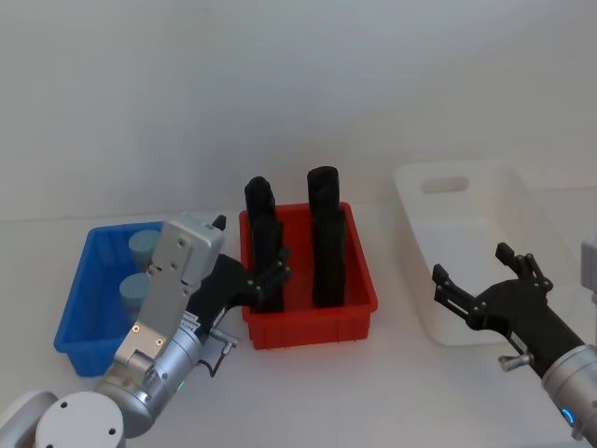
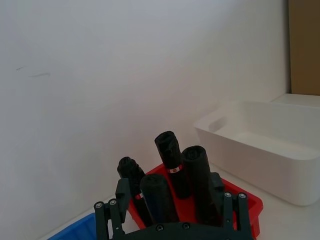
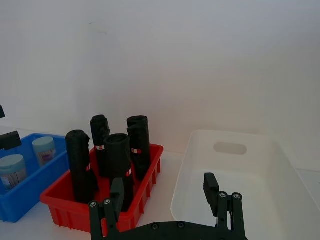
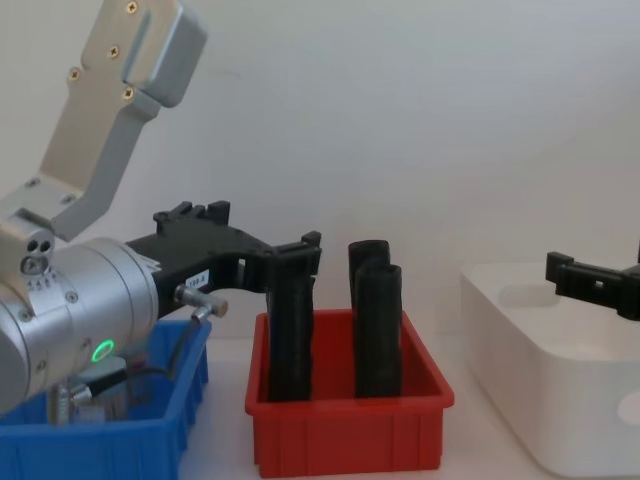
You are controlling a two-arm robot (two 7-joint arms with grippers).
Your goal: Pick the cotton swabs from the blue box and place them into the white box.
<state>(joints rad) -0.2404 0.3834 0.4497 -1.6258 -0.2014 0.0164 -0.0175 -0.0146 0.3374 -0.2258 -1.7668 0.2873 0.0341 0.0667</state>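
Two cotton swabs tubs with pale blue lids [image 1: 145,248] [image 1: 135,289] stand in the blue box [image 1: 84,308] at the left; the right wrist view also shows these tubs [image 3: 44,149] [image 3: 12,170]. The white box [image 1: 522,201] sits at the right with nothing visible inside. My left gripper [image 1: 252,259] is open and hangs above the gap between the blue box and the red bin, holding nothing. My right gripper [image 1: 474,263] is open over the white box's near left wall, also holding nothing.
A red bin [image 1: 359,308] with several tall black upright rolls [image 1: 325,238] stands between the two boxes. The left arm's silver link [image 1: 173,280] covers the blue box's right side. Bare white table lies in front of the bins.
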